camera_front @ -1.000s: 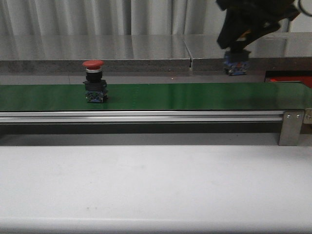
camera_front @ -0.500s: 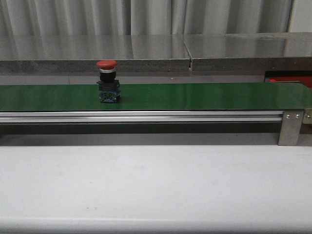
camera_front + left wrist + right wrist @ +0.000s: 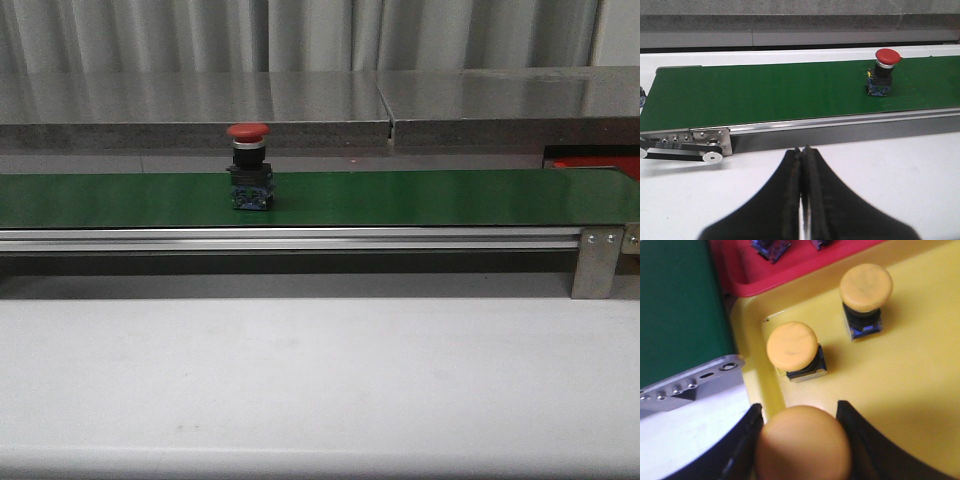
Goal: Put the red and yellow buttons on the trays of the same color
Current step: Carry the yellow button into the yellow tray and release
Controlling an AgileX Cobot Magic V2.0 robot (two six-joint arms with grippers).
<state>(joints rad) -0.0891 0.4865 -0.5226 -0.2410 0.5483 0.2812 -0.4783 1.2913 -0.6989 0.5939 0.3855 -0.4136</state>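
Red domed button [image 3: 248, 132] stood on green belt [image 3: 420, 196], well beyond pressed-together left fingers [image 3: 802, 165], right fingers [image 3: 799, 440] clamped a yellow domed button [image 3: 804, 442] over yellow tray [image 3: 910, 390]

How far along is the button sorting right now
Done: two yellow buttons stand in the yellow tray. In hand: the right claw holds a third yellow button over it. Left: the red button rides the green belt.
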